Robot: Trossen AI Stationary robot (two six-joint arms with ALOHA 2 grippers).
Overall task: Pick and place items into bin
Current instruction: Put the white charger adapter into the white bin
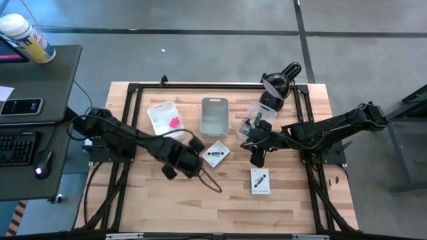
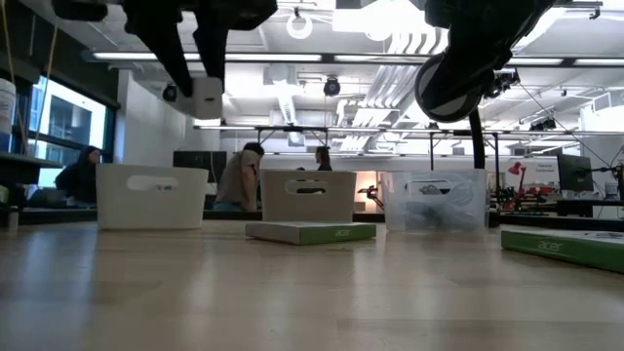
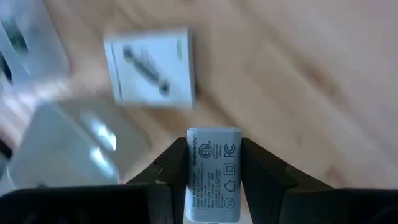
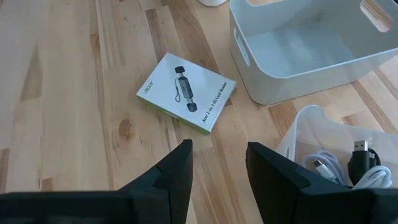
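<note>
A: Left gripper (image 3: pixel 213 163), lower centre of the left wrist frame: dark jaws clamp a smooth white rectangular charger (image 3: pixel 213 174) with grey printed marks.
B: Surroundings?
A: It hangs over pale grained wood, near a flat white box (image 1: pixel 215 154) at centre of the overhead frame. The grey bin (image 1: pixel 215 116) sits just above it.
B: Right gripper (image 4: pixel 219 165)?
A: Jaws parted, empty, beside the clear bin (image 4: pixel 339 146) of cables.
</note>
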